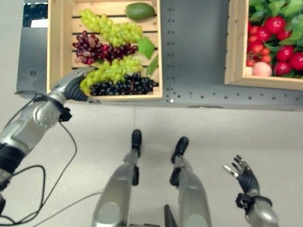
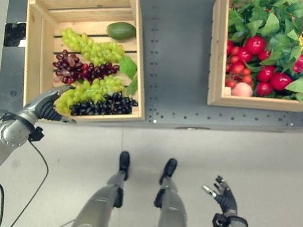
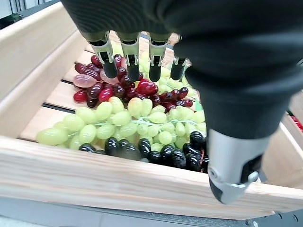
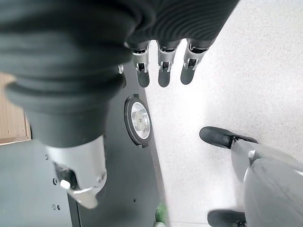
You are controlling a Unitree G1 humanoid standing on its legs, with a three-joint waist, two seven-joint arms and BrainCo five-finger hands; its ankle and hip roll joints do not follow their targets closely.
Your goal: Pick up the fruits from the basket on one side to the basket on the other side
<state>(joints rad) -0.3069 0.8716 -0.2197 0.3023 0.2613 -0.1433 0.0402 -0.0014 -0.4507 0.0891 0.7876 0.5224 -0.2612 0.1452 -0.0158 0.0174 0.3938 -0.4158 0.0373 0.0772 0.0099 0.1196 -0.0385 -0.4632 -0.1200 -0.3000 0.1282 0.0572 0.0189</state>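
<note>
Two wooden crates sit on the dark table (image 1: pixel 196 51). Left crate (image 1: pixel 56 23) holds green grapes (image 1: pixel 110 26), red grapes (image 1: pixel 101 49), black grapes (image 1: pixel 124 85) and an avocado (image 1: pixel 139 11). Left hand (image 3: pixel 142 56) hovers over its near corner, fingers extended, grasping nothing. Right crate (image 2: pixel 216 72) holds red fruits (image 2: pixel 254 44) among leaves. Right hand (image 1: pixel 244 173) hangs released, well apart.

Bright, even overhead light; blurred dark cover close up.

You had the left wooden crate (image 1: pixel 58 29) holding an avocado (image 1: pixel 140 11) at the back and green (image 1: pixel 110 26), red (image 1: pixel 101 49), green (image 1: pixel 112 71) and black grape bunches (image 1: pixel 124 84) in rows, while the right crate (image 1: pixel 234 46) was heaped with red fruit (image 1: pixel 281 39) among leaves.
</note>
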